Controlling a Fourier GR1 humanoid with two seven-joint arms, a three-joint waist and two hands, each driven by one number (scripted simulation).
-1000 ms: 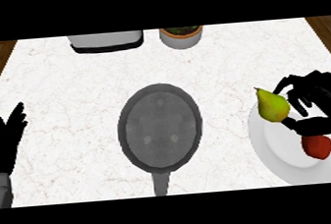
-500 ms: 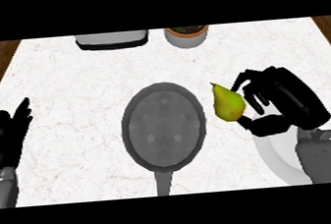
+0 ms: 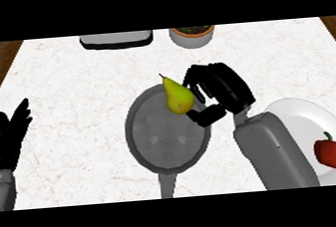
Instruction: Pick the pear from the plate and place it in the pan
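head view: looking steeply down on the counter, with the pan (image 3: pixel 167 133) as my landmark in the middle.
pear (image 3: pixel 177 97): yellow-green, stem pointing up and away, sitting over the pan's far right part; whether it hangs above the pan or touches it i cannot tell from this angle.
right hand (image 3: pixel 217 92): just right of the pan's far rim, its forearm passing clear of the pan's right side on the way in from the near edge.
fingers (image 3: pixel 211 78): curled round the pear's right flank, thumb tucked under it nearer the pan's middle, so the hand is clamped on the fruit, not spread.
step in hand: i'd judge this the carry's end, with lowering and letting go to come.
how to do it well: bring the pear a bit further toward the pan's centre, since it sits close to the far right rim; lower until it rests on the base, then part the fingers and lift the hand straight up so nothing nudges it.
risk: a pear is round and bottom-heavy, so released high or near the rim it may roll out.
plate (image 3: pixel 298 120): right of the pan, partly behind the forearm, with a red fruit (image 3: pixel 330 151) on it.
left hand (image 3: pixel 6 138): well left of the pan, fingers straight and up, resting, holding nothing.
far side: a toaster-like box (image 3: pixel 116 39) and a pot (image 3: pixel 192 35) beyond the pan.
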